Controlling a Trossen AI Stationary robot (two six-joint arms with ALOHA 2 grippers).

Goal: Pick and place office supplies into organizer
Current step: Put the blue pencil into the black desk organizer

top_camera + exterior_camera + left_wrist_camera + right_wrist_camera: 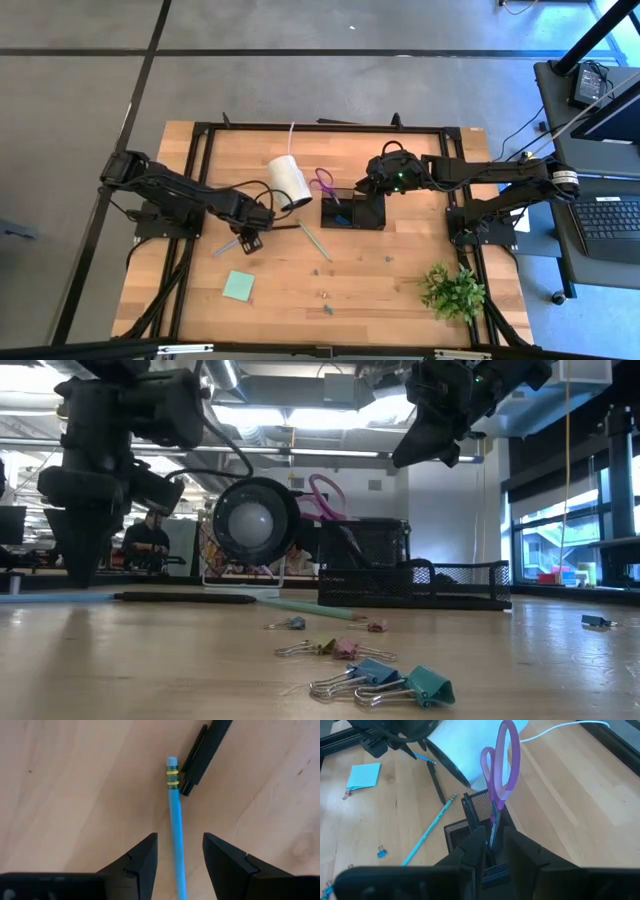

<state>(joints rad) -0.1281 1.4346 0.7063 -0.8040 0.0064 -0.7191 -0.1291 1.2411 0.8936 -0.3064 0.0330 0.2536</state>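
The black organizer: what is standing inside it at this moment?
The organizer holds the purple-handled scissors upright in its tall compartment, handles up. The right gripper hangs just over it, and its fingers leave the blades and part of the compartment floor in view.

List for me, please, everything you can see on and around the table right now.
table: one, light wood.
organizer: one, black mesh, table centre.
scissors: one pair, purple handles, upright in the organizer.
white roll: one, white, beside the organizer.
blue pencil: one, blue, flat under the left arm.
black pen: one, black, by that pencil's eraser.
teal pencil: one, teal, near the organizer.
sticky-note pad: one, mint green, left of centre.
binder clips: at least six, blue and pink, scattered.
plant: one, green, right corner.
laptop: one, dark, on a stand off the table's right side.
left gripper: open, straddling the blue pencil.
right gripper: over the organizer, at the scissors.
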